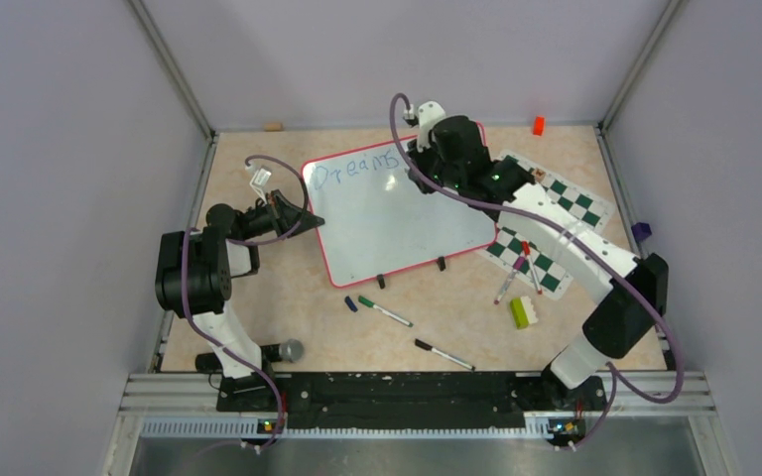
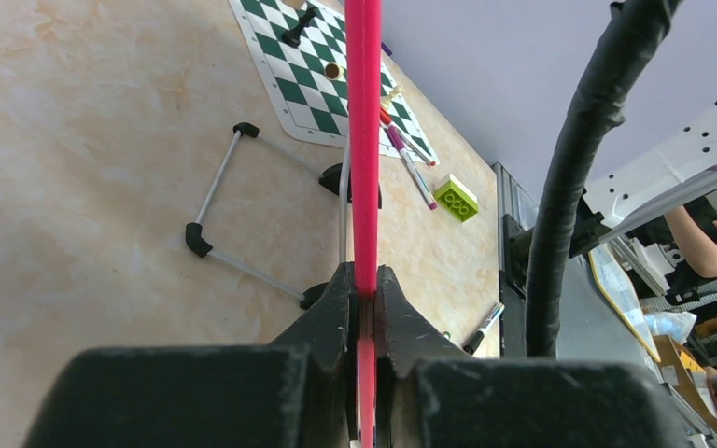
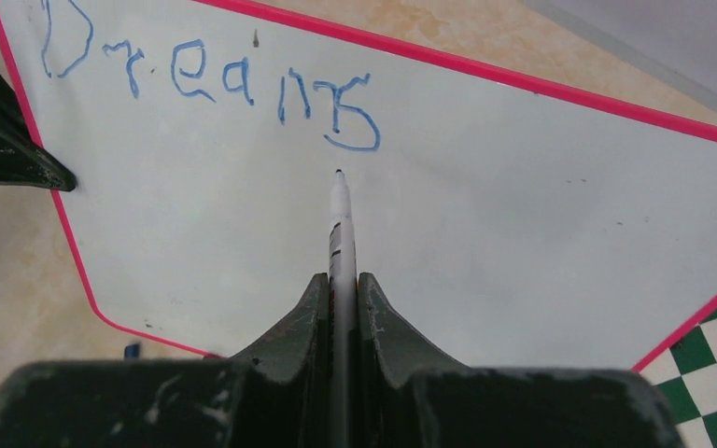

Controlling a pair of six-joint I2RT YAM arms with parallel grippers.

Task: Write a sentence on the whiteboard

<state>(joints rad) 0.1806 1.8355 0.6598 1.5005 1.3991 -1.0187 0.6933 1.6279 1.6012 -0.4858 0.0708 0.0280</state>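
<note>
We read the sentence as one blue word, "Dreams", near the top left corner of the whiteboard, which sits skewed at mid-table. Our right gripper is closed tight on a white marker — its tip just below the last letter. Our left gripper pinches the board's red frame at its left edge — the chess mat lies beside its right.

Built of white links and bulky black joints. Looped with purple cables. Scuffed matte black at the fingers. Lit by a small green light.
</note>
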